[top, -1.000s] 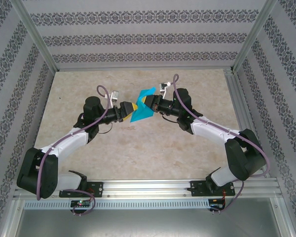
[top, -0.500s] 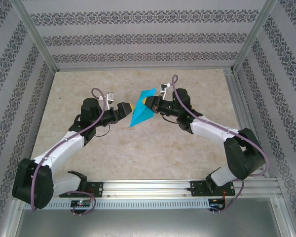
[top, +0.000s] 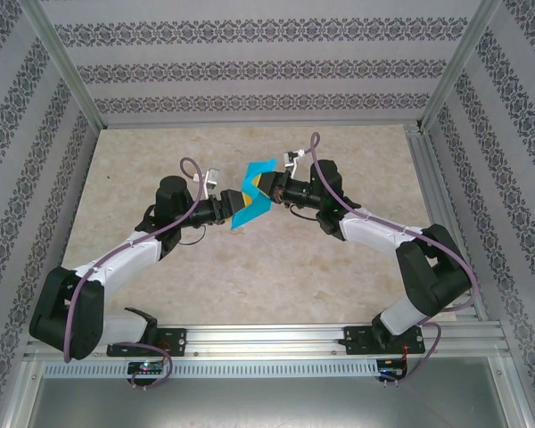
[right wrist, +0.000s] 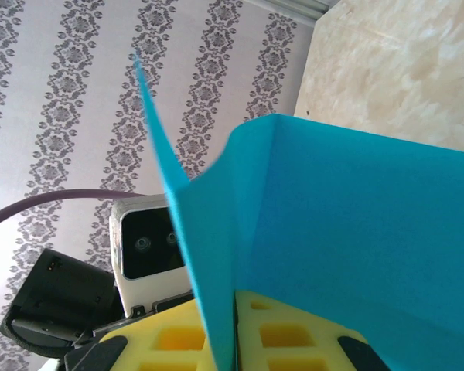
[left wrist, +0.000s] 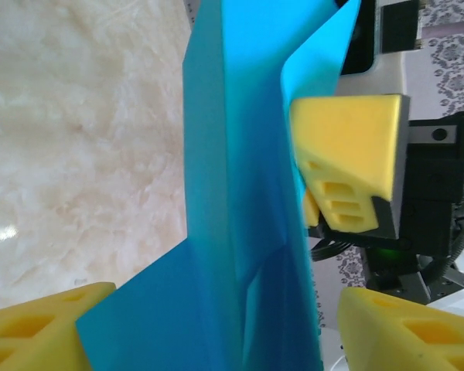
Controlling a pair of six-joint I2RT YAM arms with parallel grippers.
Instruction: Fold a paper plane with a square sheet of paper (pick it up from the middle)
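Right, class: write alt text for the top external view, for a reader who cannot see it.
From above, the right gripper pinches a buckled turquoise sheet of paper over a beige table, while the left gripper, open, meets its lower end.

Camera placement: one overhead view, two opposed wrist close-ups.
The top view looks down and forward from behind the arm bases (top: 147, 328), covering the whole table (top: 276, 267). The left wrist view looks toward the right arm (left wrist: 441, 185), the right wrist view toward the left arm's camera housing (right wrist: 147, 247); both sit very near the blue paper (left wrist: 232, 193), which all three views share.
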